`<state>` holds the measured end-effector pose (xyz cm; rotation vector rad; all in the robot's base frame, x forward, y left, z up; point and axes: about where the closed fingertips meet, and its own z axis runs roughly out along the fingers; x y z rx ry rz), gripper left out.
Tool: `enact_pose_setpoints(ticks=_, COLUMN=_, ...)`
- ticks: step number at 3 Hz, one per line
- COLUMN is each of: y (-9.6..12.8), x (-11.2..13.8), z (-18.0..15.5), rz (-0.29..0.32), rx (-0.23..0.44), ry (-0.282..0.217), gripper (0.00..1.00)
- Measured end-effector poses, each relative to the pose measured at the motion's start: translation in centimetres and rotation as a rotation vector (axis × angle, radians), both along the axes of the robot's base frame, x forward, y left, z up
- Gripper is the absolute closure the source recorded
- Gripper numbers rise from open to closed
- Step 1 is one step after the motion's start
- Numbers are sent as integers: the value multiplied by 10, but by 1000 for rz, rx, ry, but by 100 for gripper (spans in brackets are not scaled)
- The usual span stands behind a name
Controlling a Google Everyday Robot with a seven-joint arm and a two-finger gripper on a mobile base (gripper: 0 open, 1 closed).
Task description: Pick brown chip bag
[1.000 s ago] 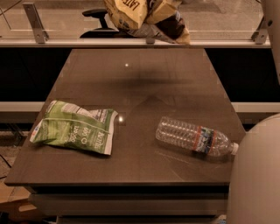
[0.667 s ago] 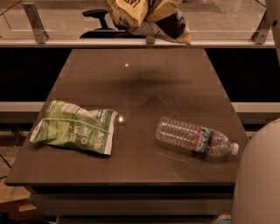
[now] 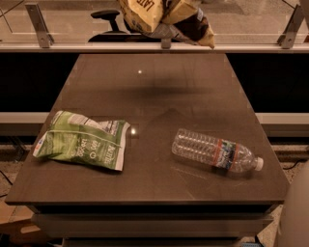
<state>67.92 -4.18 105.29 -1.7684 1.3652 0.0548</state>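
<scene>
The brown chip bag (image 3: 193,26), dark brown with tan-yellow ends and crumpled, hangs in the air at the top centre, above the far edge of the table (image 3: 159,96). Its upper part is cut off by the frame's top edge. My gripper (image 3: 166,7) is at the top edge, mostly covered by the bag and shut on it. The bag's shadow lies on the table below it.
A green-and-white snack bag (image 3: 82,140) lies at the front left of the table. A clear water bottle (image 3: 215,150) lies on its side at the front right. A railing with a glass panel (image 3: 72,46) runs behind the table. A white robot part (image 3: 297,212) is at the bottom right.
The brown chip bag stays held at the top edge, shifted only slightly. The white robot part at the bottom right has drawn back down and to the right.
</scene>
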Motion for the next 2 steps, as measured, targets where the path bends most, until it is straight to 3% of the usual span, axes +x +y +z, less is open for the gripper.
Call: enact_pose_setpoints(ticks=2, y=2, x=-1, z=-8, rz=-8, rx=-24, ry=-28, gripper=100)
